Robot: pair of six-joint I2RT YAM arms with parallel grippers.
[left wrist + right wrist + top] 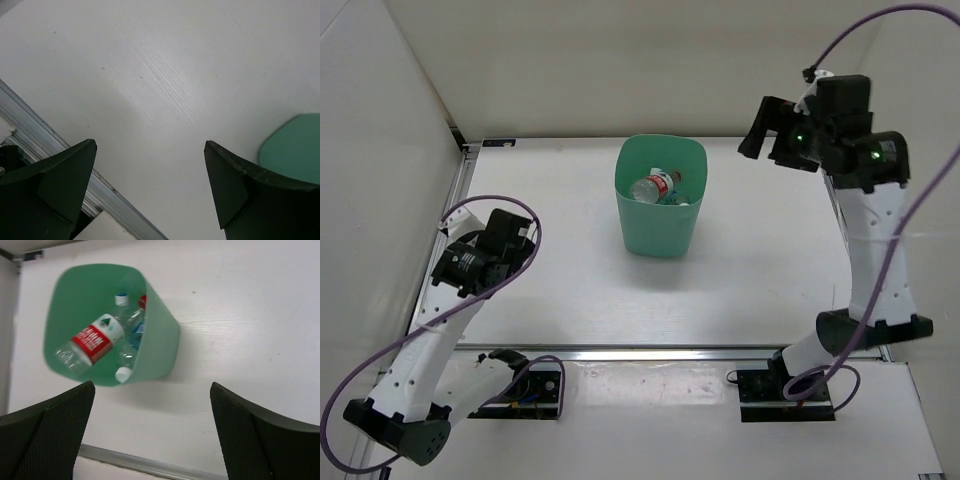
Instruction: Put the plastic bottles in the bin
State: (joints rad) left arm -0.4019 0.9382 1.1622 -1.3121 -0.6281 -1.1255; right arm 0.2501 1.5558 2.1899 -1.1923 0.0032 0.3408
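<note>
The green bin stands upright at the middle of the table, with several plastic bottles lying inside it. In the right wrist view a red-labelled bottle lies on top in the bin, with clear bottles and white, blue and red caps beside it. My right gripper hangs high, to the right of the bin and above it; it is open and holds nothing. My left gripper hangs well up at the left, open and holding nothing over bare table. A corner of the bin shows to its right.
White walls close the table at the left and back. An aluminium rail runs along the near edge, and it also shows as a rail in the left wrist view. Purple cables loop off both arms.
</note>
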